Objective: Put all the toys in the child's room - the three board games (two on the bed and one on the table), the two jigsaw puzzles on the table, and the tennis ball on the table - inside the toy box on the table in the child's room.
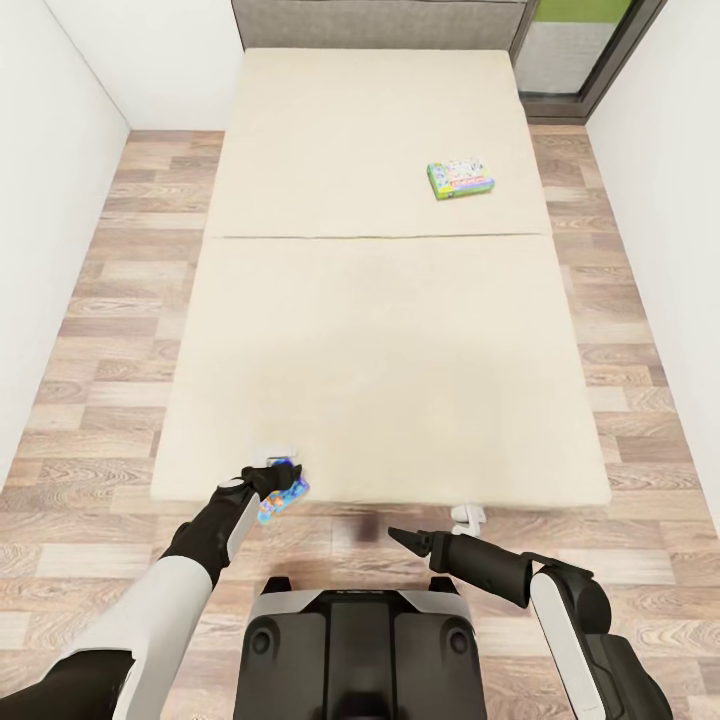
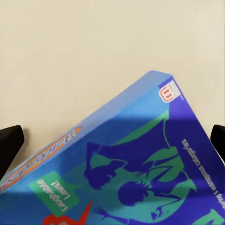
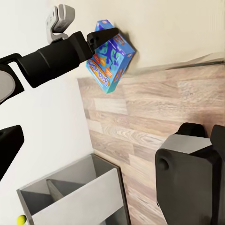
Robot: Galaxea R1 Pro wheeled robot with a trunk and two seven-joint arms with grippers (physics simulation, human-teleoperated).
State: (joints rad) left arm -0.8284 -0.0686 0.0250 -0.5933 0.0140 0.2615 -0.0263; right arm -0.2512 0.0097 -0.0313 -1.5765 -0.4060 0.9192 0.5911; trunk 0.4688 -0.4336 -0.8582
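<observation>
Head view: nearest to us is our dark base (image 1: 358,650), flanked by both arms over the wood-plank floor (image 1: 110,330). Our left tool (image 1: 280,487) is open over a blue board game (image 1: 284,497) at the near edge of the bed (image 1: 380,370); the game is tilted, part of it past the mattress edge above the floor. In the left wrist view the same board game (image 2: 136,178) lies between the two dark fingertips (image 2: 9,145), its blue face printed with green and dark-blue figures and an orange title strip along one side, the cream mattress behind it. Our right tool (image 1: 400,540) hangs over the floor just short of the bed; its fingers are spread wide open and hold nothing.

The right wrist view shows the left arm reaching over the blue board game (image 3: 111,56) at the bed edge, and a grey open unit (image 3: 70,197) with divided compartments standing on the floor by the white wall; a small yellow-green object (image 3: 20,218) sits at its edge, too small to identify.

Farther off, a second board game (image 1: 460,178), green-edged with a pale multicoloured face, lies flat on the far section of the mattress, toward the right side. Beyond it are the grey headboard (image 1: 380,22) and a grey-framed window (image 1: 580,50).
</observation>
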